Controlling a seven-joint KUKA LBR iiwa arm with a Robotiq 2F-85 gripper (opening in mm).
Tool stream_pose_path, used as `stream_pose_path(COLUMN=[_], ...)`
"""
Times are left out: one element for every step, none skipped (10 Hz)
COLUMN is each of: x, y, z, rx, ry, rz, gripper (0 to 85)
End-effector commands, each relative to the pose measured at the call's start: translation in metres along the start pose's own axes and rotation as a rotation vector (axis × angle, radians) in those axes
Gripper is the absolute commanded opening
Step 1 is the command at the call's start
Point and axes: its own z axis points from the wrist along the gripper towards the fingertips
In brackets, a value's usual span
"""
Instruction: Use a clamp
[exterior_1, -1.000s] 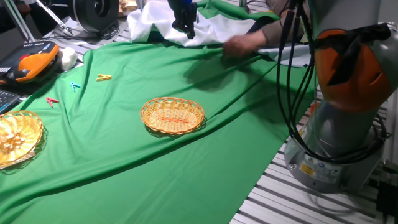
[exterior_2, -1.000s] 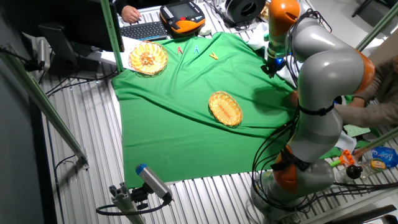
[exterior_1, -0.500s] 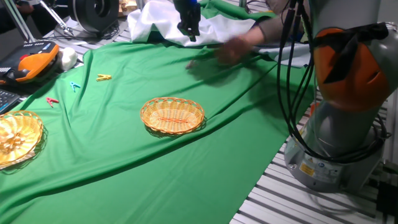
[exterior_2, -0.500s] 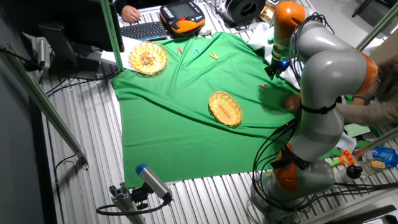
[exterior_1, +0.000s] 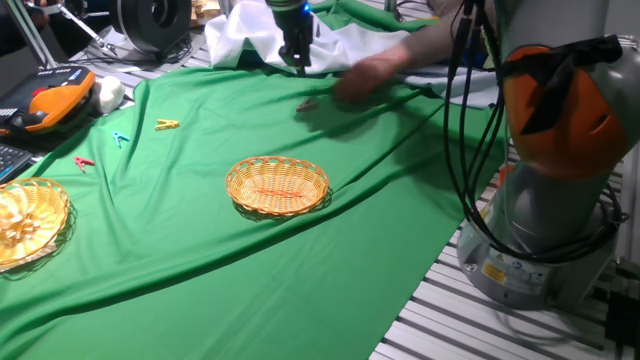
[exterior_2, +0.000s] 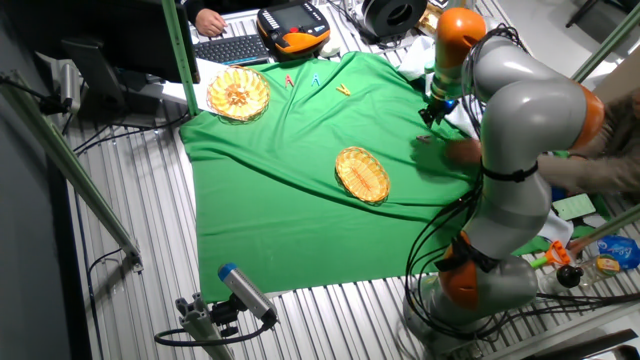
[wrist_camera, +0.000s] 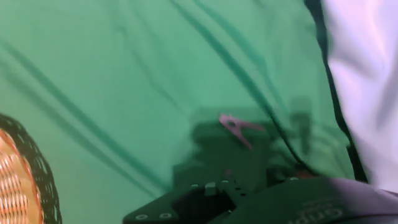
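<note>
The clamp (wrist_camera: 235, 129) lies on the cloth beneath the pincer (exterior_1: 297, 62), whose grip is unreadable.

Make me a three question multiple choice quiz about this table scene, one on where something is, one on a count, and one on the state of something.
1. Where does the tiny dark grey-brown clothespin-style clamp lie?
A. inside the empty wicker basket
B. on the green cloth below the robot's two-finger gripper
C. on the keyboard

2. How many wicker baskets stand on the green cloth?
A. one
B. two
C. four

3. What is the state of the clamp?
A. held between the fingers
B. lying free on the cloth
C. clipped to a basket rim

Answers:
1 B: the fixed views show it on the cloth near the gripper, away from the empty wicker basket.
2 B: the empty basket in the middle and a filled basket at the cloth's edge.
3 B: the hand view shows the clamp alone on the fabric, touching nothing else.
</note>
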Motion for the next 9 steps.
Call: stream_pose_path(x=[-0.001,-0.001,0.000,0.003,0.006,0.007,0.006,0.007,0.005], y=[-0.002,-0.002,-0.002,-0.001,-0.005,-0.006,-0.005,-0.002,0.006], z=[0.002,0.003,0.002,-0.002,-0.003,-0.005,-0.005,-0.005,-0.006], rx=[-0.001,-0.015,-0.058,-0.145,-0.164,-0.187,-0.268,-0.281,-0.294], ry=[-0.002,0.015,0.029,0.029,0.030,0.017,-0.004,-0.024,-0.027], rz=[-0.035,0.022,0.156,0.448,0.597,0.762,0.971,1.122,1.205], gripper=[34.0,34.0,34.0,34.0,34.0,34.0,34.0,34.0,17.0])
